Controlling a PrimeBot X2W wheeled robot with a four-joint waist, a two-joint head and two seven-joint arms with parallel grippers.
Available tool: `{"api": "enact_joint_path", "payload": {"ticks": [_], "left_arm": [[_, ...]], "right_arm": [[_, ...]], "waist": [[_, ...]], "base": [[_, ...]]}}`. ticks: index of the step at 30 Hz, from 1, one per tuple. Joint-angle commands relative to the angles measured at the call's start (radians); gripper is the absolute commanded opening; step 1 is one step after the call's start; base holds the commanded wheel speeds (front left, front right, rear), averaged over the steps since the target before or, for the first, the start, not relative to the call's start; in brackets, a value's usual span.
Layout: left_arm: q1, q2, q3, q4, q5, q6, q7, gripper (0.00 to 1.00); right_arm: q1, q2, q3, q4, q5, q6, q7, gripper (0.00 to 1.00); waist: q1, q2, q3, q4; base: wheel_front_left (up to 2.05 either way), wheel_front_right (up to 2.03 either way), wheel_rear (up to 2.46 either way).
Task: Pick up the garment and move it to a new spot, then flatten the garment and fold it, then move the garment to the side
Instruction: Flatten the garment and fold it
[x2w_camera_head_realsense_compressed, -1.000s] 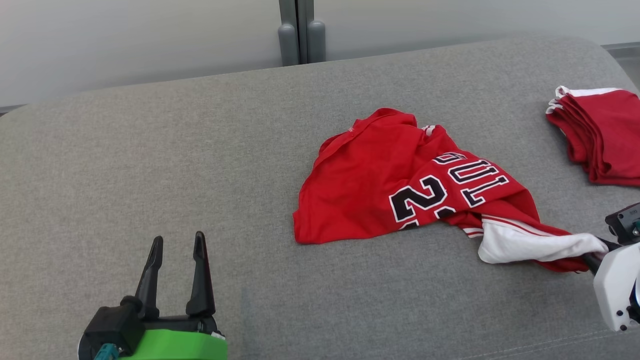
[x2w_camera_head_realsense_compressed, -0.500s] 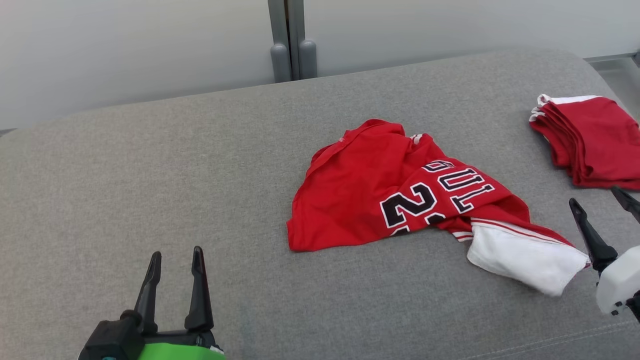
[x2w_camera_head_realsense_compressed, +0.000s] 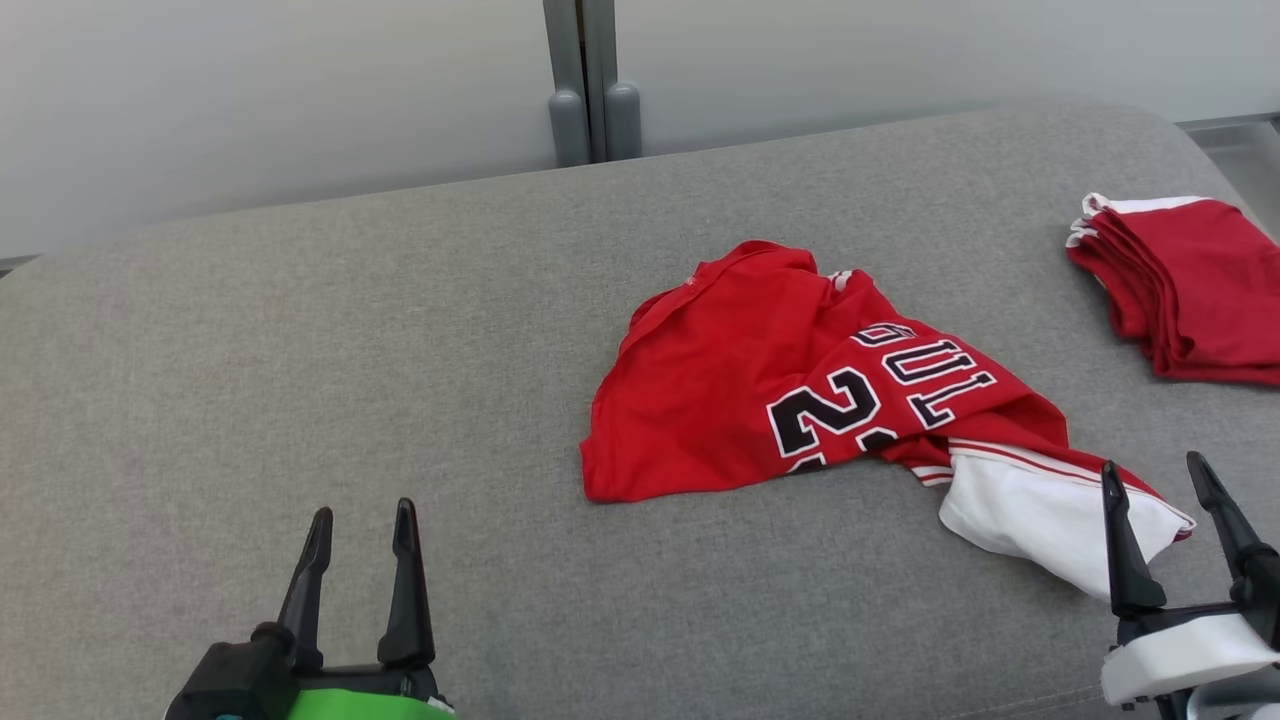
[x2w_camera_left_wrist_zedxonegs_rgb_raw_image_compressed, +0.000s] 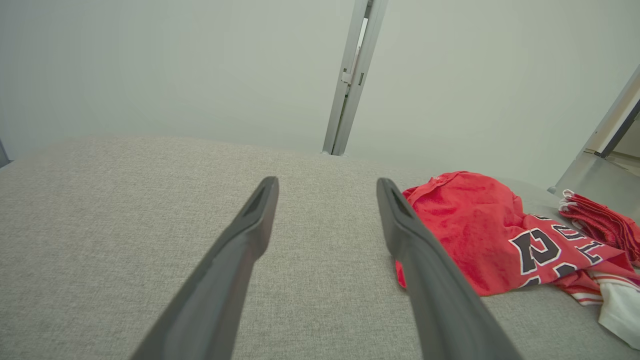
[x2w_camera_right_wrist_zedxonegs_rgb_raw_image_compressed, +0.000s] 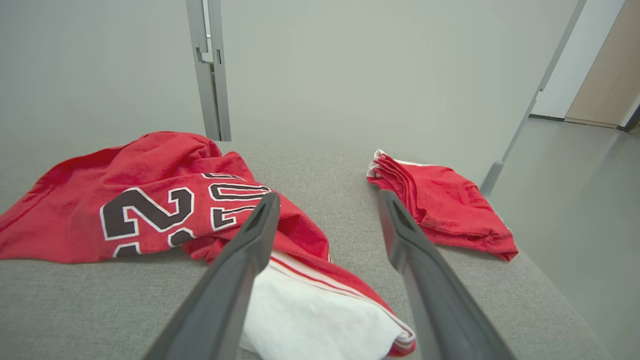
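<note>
1. Head view: the garment (x2w_camera_head_realsense_compressed: 760, 390), a red jersey with black numerals, is lying crumpled right of the middle of the grey surface (x2w_camera_head_realsense_compressed: 300, 350), its white end (x2w_camera_head_realsense_compressed: 1030, 510) trailing toward the near right. Bare cloth is stretching wide to its left as far as the rounded left edge; a free strip is running between it and the far edge, where a grey post (x2w_camera_head_realsense_compressed: 585, 80) is standing against the wall (x2w_camera_head_realsense_compressed: 250, 100). A folded red stack (x2w_camera_head_realsense_compressed: 1190, 290) is sitting at the right edge, well apart from the garment. The left pincer (x2w_camera_head_realsense_compressed: 362, 512) is hovering at lower left, fingers spread wide and gripping nothing. The right pincer (x2w_camera_head_realsense_compressed: 1152, 464) is hovering at lower right, equally wide and empty, its left finger overlapping the white end.
2. Left wrist view: the left pincer (x2w_camera_left_wrist_zedxonegs_rgb_raw_image_compressed: 326, 181) is pointing across open surface (x2w_camera_left_wrist_zedxonegs_rgb_raw_image_compressed: 125, 210) toward the far edge; its fingers are standing wide; the garment (x2w_camera_left_wrist_zedxonegs_rgb_raw_image_compressed: 465, 225) is lying off to the right, apart from them; the stack (x2w_camera_left_wrist_zedxonegs_rgb_raw_image_compressed: 600, 225) is lying beyond it.
3. Right wrist view: the right pincer (x2w_camera_right_wrist_zedxonegs_rgb_raw_image_compressed: 327, 195) is standing wide with nothing clamped; the white end (x2w_camera_right_wrist_zedxonegs_rgb_raw_image_compressed: 310, 315) is lying under and between its fingers, and contact cannot be told; the garment (x2w_camera_right_wrist_zedxonegs_rgb_raw_image_compressed: 150, 200) is spreading to the left; a bare lane of surface (x2w_camera_right_wrist_zedxonegs_rgb_raw_image_compressed: 325, 170) is running between garment and stack (x2w_camera_right_wrist_zedxonegs_rgb_raw_image_compressed: 440, 205); past the right edge the floor (x2w_camera_right_wrist_zedxonegs_rgb_raw_image_compressed: 575, 200) is lying open.
</note>
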Motion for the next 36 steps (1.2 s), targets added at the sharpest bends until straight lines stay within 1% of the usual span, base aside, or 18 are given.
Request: {"api": "enact_joint_path", "payload": {"ticks": [1, 3, 9, 12, 17, 20, 22, 26, 29, 32, 36], "left_arm": [[-0.012, 0.003, -0.003, 0.001, -0.006, -0.004, 0.0, 1.0], [-0.015, 0.003, -0.005, 0.005, -0.007, -0.005, 0.0, 1.0], [-0.013, 0.003, -0.007, 0.015, -0.008, -0.007, 0.0, 1.0], [-0.008, 0.003, -0.006, 0.018, -0.009, -0.006, 0.0, 1.0], [-0.004, 0.003, -0.011, 0.023, -0.009, -0.002, 0.0, 1.0], [-0.015, 0.003, -0.02, 0.029, -0.005, -0.01, 0.0, 1.0], [-0.042, 0.003, -0.038, 0.04, 0.006, -0.023, 0.0, 1.0], [-0.124, 0.003, -0.102, 0.1, 0.032, -0.061, 0.0, 1.0], [-0.234, 0.003, -0.169, 0.177, 0.056, -0.087, 0.0, 1.0], [-0.361, 0.003, -0.24, 0.275, 0.073, -0.102, 0.0, 1.0], [-0.54, 0.005, -0.31, 0.421, 0.066, -0.11, 0.017, 1.0]], "right_arm": [[-0.008, 0.021, 0.001, -0.007, -0.006, -0.002, -0.008, 1.0], [0.005, 0.071, 0.003, -0.025, -0.029, -0.002, -0.006, 1.0], [0.035, 0.136, -0.031, -0.054, -0.074, -0.002, -0.006, 1.0], [0.046, 0.153, -0.028, -0.051, -0.083, -0.002, -0.007, 1.0], [0.039, 0.162, -0.005, -0.041, -0.081, -0.002, -0.007, 1.0], [0.023, 0.163, 0.008, -0.041, -0.083, -0.002, -0.007, 1.0], [0.009, 0.163, 0.014, -0.045, -0.083, -0.002, -0.007, 1.0], [-0.021, 0.164, 0.026, -0.06, -0.084, -0.002, -0.007, 1.0], [-0.051, 0.165, 0.041, -0.074, -0.081, -0.002, -0.007, 1.0], [-0.084, 0.165, 0.057, -0.09, -0.078, -0.002, -0.007, 1.0], [-0.126, 0.165, 0.087, -0.107, -0.067, -0.002, -0.007, 1.0]], "waist": [[0.0, 0.0, 0.004, 0.007], [0.0, 0.0, 0.011, 0.014], [0.0, 0.0, 0.012, 0.022], [0.0, 0.0, 0.007, 0.021], [0.0, 0.0, 0.004, 0.016], [0.0, 0.0, 0.011, 0.009], [0.0, 0.0, 0.024, 0.003], [0.0, 0.0, 0.058, -0.012], [0.0, 0.0, 0.099, -0.031], [0.0, 0.0, 0.148, -0.053], [0.0, 0.0, 0.218, -0.094]], "base": [[0.0, 0.0, 0.0], [0.0, 0.0, 0.0], [0.0, 0.0, 0.0], [0.0, 0.0, 0.0], [0.0, 0.0, 0.0], [0.0, 0.0, 0.0], [0.0, 0.0, 0.0], [0.0, 0.0, 0.0], [0.0, 0.0, 0.0], [0.0, 0.0, 0.0], [0.0, 0.0, 0.0]]}}
